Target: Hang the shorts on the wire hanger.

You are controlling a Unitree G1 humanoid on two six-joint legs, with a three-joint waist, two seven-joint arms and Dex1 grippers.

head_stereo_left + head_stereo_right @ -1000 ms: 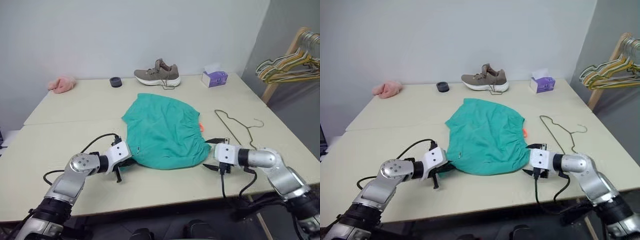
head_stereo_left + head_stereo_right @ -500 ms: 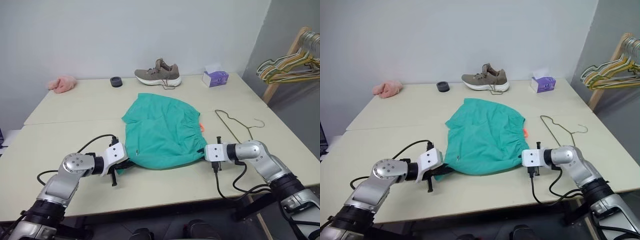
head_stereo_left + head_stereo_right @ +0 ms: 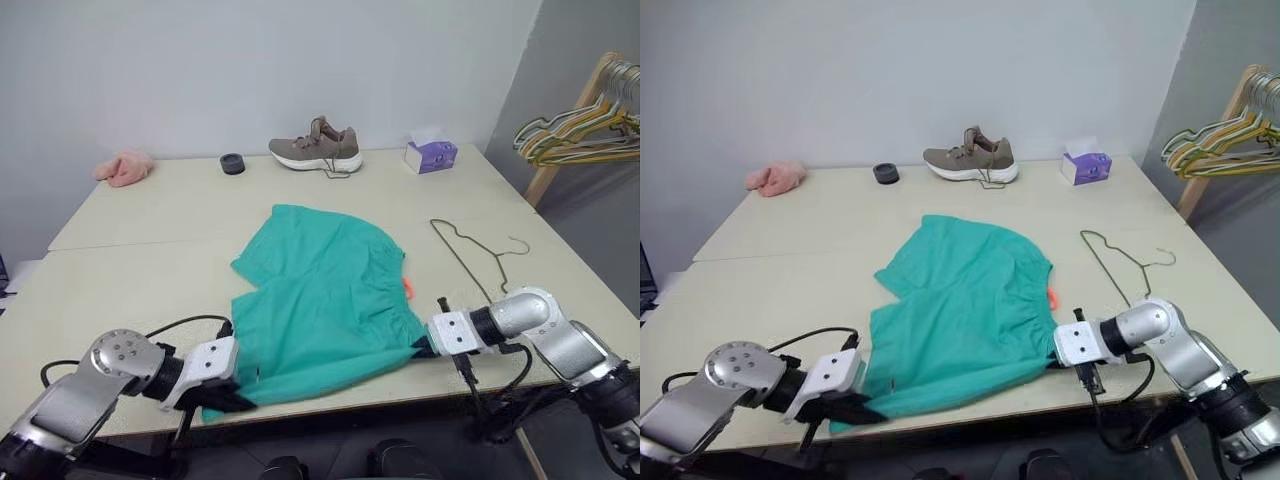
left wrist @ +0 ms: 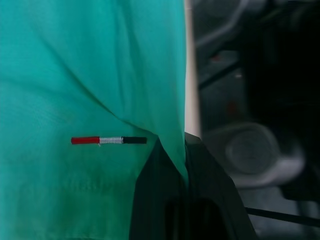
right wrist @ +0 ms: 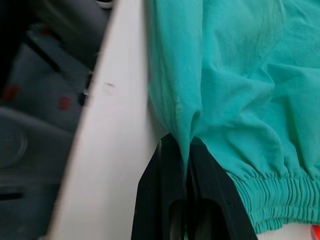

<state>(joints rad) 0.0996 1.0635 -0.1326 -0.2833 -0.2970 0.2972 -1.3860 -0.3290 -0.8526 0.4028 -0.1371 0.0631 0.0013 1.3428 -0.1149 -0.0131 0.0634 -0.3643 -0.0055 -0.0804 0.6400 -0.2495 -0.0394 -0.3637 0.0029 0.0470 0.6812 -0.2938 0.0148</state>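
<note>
The teal shorts (image 3: pixel 320 300) lie spread across the near half of the table, with a small orange tag (image 3: pixel 407 287) at their right side. Their near-left corner reaches the table's front edge. My left gripper (image 3: pixel 228 398) is shut on that corner; the left wrist view shows fabric pinched between its fingers (image 4: pixel 200 165) beside a small red, white and black mark (image 4: pixel 109 140). My right gripper (image 3: pixel 422 347) is shut on the near-right corner next to the gathered waistband (image 5: pixel 280 192). The wire hanger (image 3: pixel 470 255) lies flat to the right of the shorts, untouched.
A brown shoe (image 3: pixel 316 148), a purple tissue box (image 3: pixel 430 155), a small black round thing (image 3: pixel 232 163) and a pink fluffy cloth (image 3: pixel 124 167) sit along the table's far side. Bunched hangers (image 3: pixel 585 125) hang on a wooden rack beyond the right edge.
My right gripper went from open to shut on the shorts' near-right corner. Both grippers pulled back toward the table's front edge, dragging and stretching the shorts nearer.
</note>
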